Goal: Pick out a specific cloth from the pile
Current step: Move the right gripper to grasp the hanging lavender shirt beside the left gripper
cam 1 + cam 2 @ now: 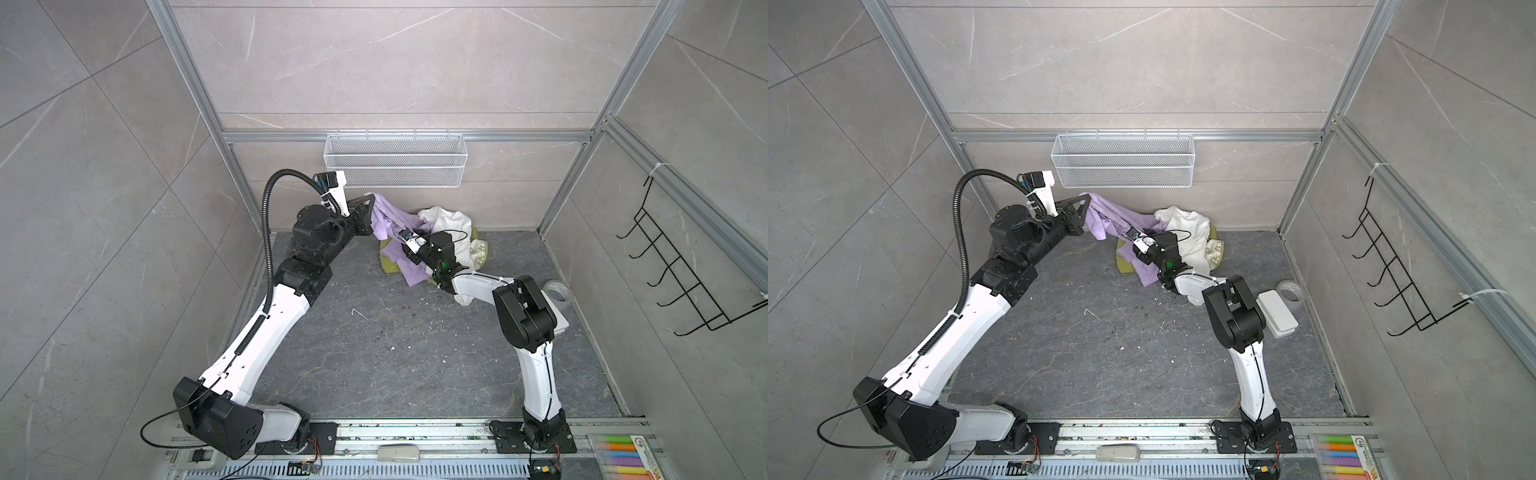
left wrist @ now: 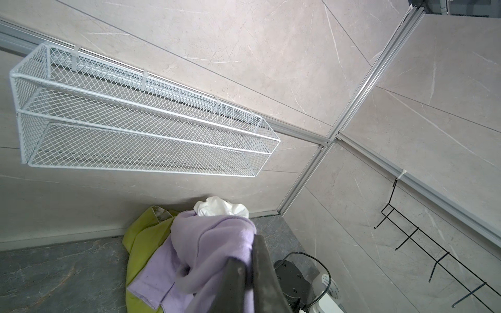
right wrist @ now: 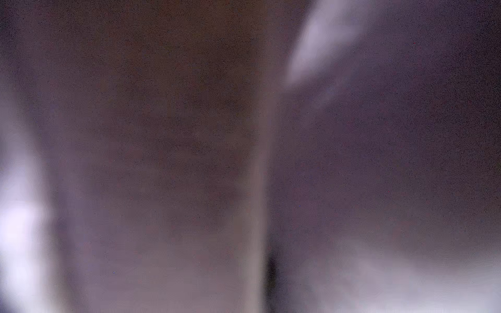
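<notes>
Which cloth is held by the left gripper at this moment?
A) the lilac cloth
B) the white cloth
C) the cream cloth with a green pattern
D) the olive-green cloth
A: in the left wrist view the left gripper is shut on a fold of the lilac cloth, while the white cloth and the olive-green cloth lie beyond it, untouched by it.

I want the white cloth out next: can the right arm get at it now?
Probably yes: the white cloth lies bare on top of the pile, right beside the right arm; nothing stands between them.
</notes>
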`<action>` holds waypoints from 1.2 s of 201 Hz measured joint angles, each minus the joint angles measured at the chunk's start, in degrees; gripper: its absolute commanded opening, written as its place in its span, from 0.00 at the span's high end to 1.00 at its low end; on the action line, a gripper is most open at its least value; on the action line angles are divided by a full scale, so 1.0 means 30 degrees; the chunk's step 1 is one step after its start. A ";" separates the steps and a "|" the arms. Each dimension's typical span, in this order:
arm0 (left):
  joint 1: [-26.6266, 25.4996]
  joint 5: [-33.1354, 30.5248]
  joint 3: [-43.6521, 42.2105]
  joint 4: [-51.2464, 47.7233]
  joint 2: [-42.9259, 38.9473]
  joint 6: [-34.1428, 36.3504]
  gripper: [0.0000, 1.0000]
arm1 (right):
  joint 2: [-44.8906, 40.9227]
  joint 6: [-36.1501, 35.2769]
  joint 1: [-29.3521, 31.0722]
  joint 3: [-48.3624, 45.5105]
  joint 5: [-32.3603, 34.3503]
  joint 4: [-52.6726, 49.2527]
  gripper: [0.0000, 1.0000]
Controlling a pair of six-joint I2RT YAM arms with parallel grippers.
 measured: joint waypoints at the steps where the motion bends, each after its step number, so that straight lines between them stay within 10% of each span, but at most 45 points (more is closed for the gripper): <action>1: 0.0000 0.0000 0.0000 0.0000 0.0000 0.0000 1.00 | 0.0000 0.0066 0.0000 0.0000 0.0022 -0.0015 0.70; 56: 0.0000 -0.0036 -0.0168 0.0153 -0.0073 0.0000 1.00 | 0.0000 0.0583 -0.0095 0.0357 0.0000 -0.0051 1.00; 241: 0.0000 -0.0554 -0.1763 0.1457 0.0699 0.0007 1.00 | -0.3359 0.4473 -0.0262 0.1107 -0.1749 -0.1661 1.00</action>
